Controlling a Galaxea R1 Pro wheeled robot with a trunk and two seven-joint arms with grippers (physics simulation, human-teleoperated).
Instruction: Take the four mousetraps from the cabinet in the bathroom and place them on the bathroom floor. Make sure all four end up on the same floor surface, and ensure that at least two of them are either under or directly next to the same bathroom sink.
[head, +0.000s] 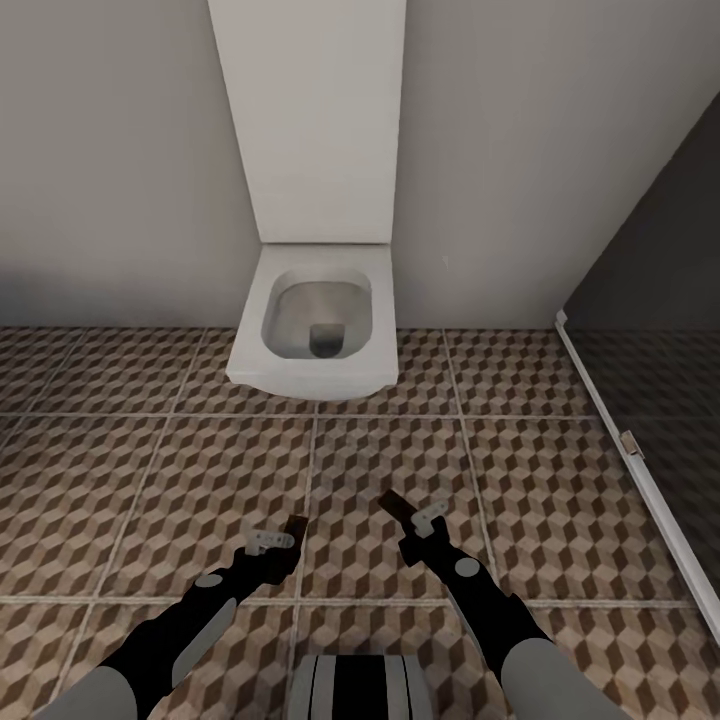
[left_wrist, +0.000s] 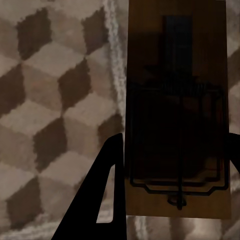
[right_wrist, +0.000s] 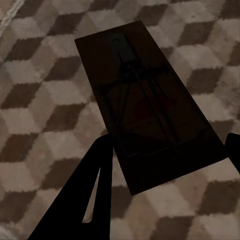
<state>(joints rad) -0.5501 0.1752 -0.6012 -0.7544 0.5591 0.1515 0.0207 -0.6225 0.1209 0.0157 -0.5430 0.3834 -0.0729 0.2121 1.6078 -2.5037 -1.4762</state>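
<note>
Facing white toilet (head: 315, 320) from head view: both arms low over patterned bathroom floor (head: 560, 480), left gripper (head: 283, 537) and right gripper (head: 412, 518) each carrying mousetrap, likely for transport toward sink.

Left wrist view: mousetrap (left_wrist: 177, 107) clamped flat between dark fingers (left_wrist: 102, 192), wire side to camera, tiles beneath.

Right wrist view: second mousetrap (right_wrist: 147, 105) gripped at near end, jaws clenched on board, held clear of floor.

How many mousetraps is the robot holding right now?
2. One mousetrap sits in the left claw, and another mousetrap sits in the right claw, both held over the patterned floor in front of the toilet. Others may be elsewhere.
</note>
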